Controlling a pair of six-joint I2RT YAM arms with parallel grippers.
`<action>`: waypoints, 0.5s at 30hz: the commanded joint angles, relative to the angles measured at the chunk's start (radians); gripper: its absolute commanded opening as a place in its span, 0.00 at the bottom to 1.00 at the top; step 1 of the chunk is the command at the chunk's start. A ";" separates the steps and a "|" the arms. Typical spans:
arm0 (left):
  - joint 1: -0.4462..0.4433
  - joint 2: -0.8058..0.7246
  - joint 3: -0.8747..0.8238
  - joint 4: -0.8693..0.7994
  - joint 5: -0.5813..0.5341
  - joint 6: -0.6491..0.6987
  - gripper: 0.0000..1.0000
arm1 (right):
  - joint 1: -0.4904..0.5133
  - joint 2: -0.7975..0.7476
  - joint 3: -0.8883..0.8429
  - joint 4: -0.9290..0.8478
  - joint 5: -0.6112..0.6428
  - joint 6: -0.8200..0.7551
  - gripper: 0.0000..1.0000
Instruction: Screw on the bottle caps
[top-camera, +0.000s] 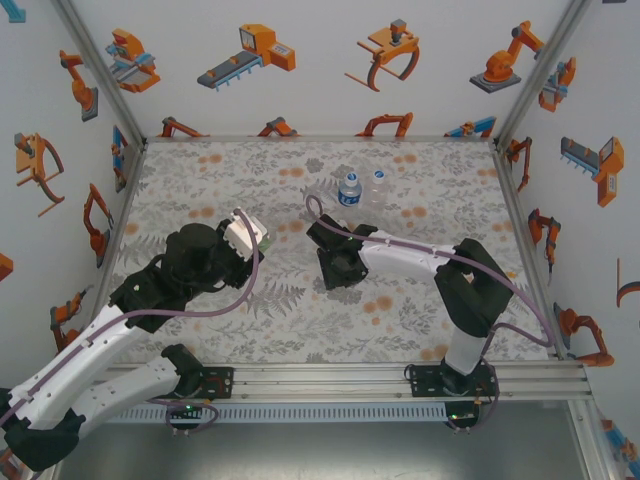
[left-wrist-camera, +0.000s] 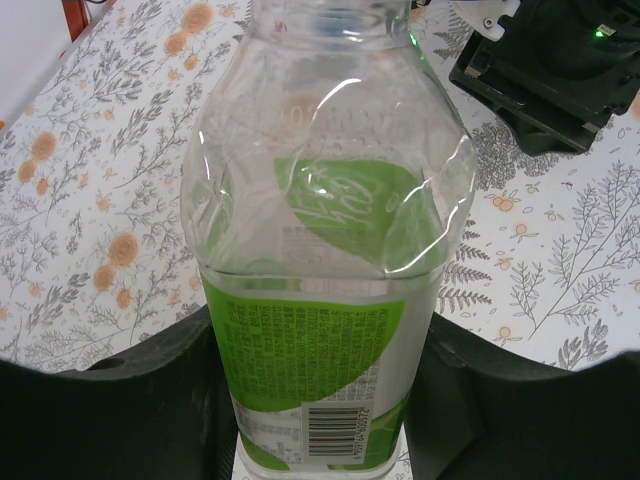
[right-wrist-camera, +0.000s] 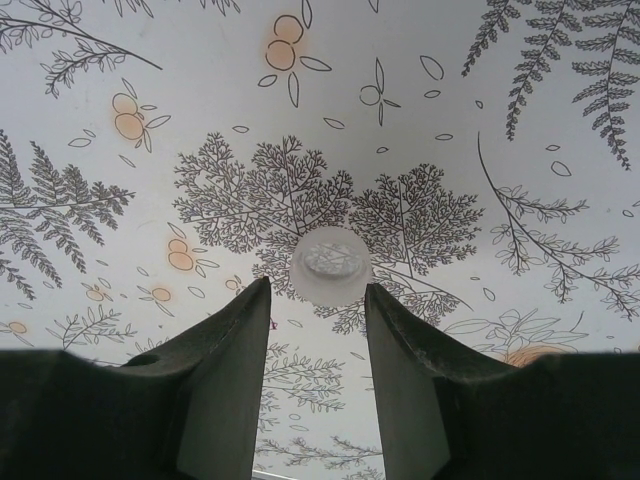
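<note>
My left gripper (left-wrist-camera: 320, 335) is shut on the body of the green-label bottle (left-wrist-camera: 310, 250), which it holds over the left-middle of the table (top-camera: 430, 300); the bottle's neck runs out of the top of the left wrist view. In the top view that gripper (top-camera: 243, 236) sits left of centre. My right gripper (right-wrist-camera: 318, 292) points down at the table near the centre and stands open. A small white bottle cap (right-wrist-camera: 331, 265) lies on the cloth just beyond its fingertips, in line with the gap. The blue-label bottle (top-camera: 349, 189) and the plain clear bottle (top-camera: 377, 186) stand upright at the back middle.
The table is covered with a floral cloth (right-wrist-camera: 450, 120) and closed in by white walls (top-camera: 300, 90) at the back and sides. The right arm's black gripper body (left-wrist-camera: 545, 70) sits close to the top right of the held bottle. An aluminium rail (top-camera: 330, 378) runs along the near edge.
</note>
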 joint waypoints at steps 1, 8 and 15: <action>0.004 -0.007 -0.011 0.007 -0.009 0.008 0.08 | 0.006 -0.003 0.019 -0.002 -0.008 -0.006 0.42; 0.004 -0.004 -0.011 0.007 -0.010 0.008 0.08 | 0.007 0.007 0.018 -0.005 -0.005 -0.006 0.45; 0.004 -0.005 -0.011 0.007 -0.011 0.007 0.08 | 0.006 0.018 0.019 0.001 -0.012 -0.006 0.43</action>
